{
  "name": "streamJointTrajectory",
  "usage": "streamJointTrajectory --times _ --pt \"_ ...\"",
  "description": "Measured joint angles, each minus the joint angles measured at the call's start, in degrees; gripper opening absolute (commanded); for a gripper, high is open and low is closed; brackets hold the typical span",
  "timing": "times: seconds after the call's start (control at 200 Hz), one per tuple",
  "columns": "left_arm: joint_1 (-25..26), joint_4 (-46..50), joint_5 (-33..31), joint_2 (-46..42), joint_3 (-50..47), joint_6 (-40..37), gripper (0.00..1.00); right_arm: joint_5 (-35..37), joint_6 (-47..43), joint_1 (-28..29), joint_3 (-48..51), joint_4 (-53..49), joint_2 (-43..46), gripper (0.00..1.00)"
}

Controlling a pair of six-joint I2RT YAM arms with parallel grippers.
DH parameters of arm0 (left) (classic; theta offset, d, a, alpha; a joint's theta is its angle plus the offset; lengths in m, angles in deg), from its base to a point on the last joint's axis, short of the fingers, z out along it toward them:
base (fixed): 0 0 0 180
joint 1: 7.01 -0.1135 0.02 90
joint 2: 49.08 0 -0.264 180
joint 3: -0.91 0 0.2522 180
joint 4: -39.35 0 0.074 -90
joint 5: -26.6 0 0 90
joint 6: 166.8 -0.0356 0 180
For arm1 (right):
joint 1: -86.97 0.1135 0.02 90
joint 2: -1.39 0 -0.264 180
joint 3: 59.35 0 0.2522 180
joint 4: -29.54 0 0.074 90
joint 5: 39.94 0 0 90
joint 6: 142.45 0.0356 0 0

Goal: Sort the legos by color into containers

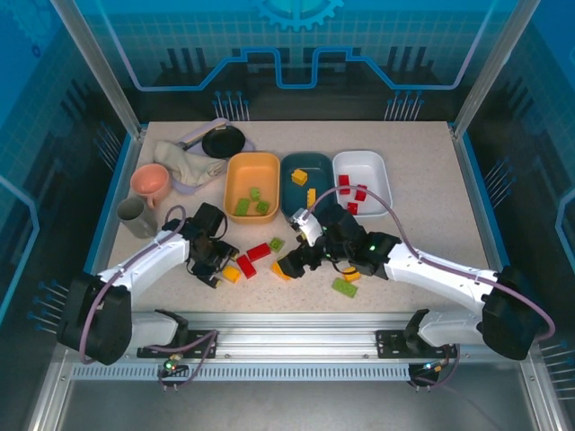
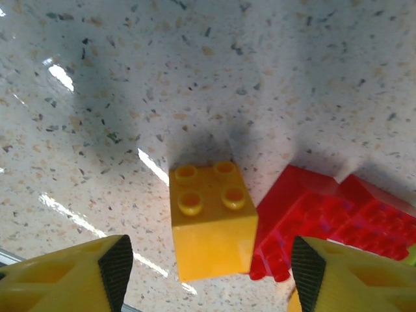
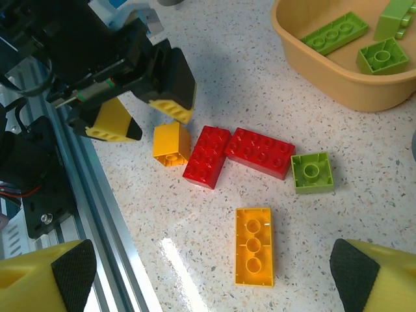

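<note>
- Speckled stone-look table (image 1: 431, 224), blue-walled cell
- Left gripper (image 2: 211, 263) released, its fingers either side of a glossy yellow four-stud brick (image 2: 211, 214) without touching it
- Red bricks (image 2: 325, 221) just beside that brick
- Right gripper (image 3: 213, 270) spread wide, empty, a long yellow brick (image 3: 253, 247) ahead
- Green bricks (image 3: 331, 39) lie in the orange tray (image 3: 338, 91)

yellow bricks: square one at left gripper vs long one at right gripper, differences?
Length: the square brick is roughly half as long as the long brick.
Face: square brick shows four studs; long brick shows three round sockets, underside up.
Place: square brick sits between the fingers of the open left gripper, beside a red brick; long brick lies alone before the right gripper.
Both yellow, both on the table.
</note>
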Motion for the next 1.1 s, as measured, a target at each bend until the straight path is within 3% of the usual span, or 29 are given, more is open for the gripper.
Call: streamJointTrajectory --times 0.29,0.445,0.665,0.785,0.885,1.1 --pt "0.00 -4.92 0.90 2.69 -2.73 1.07 0.49 -0.11 0.04 0.00 -0.15 0.20 -1.90 0.94" --pt "0.00 -6.80 1.62 3.17 -3.04 1.16 0.29 -0.07 0.44 0.00 -0.90 0.22 -2.51 0.93" --pt "0.02 -2.34 -0.83 -1.05 -1.29 -0.37 0.25 3.34 1.95 -0.87 -3.63 -1.79 -1.84 0.92" --pt "0.02 2.75 -2.95 -3.43 8.20 -4.39 0.25 7.91 3.48 -4.66 -7.13 -3.04 1.01 0.92" --pt "0.83 4.22 -3.52 -0.59 18.95 -8.90 0.26 10.99 5.29 -9.14 -11.37 -3.80 2.14 0.92" --pt "6.95 5.73 -3.91 17.53 43.45 -19.50 0.25 12.85 10.05 -18.10 -16.35 -5.79 1.16 0.92"
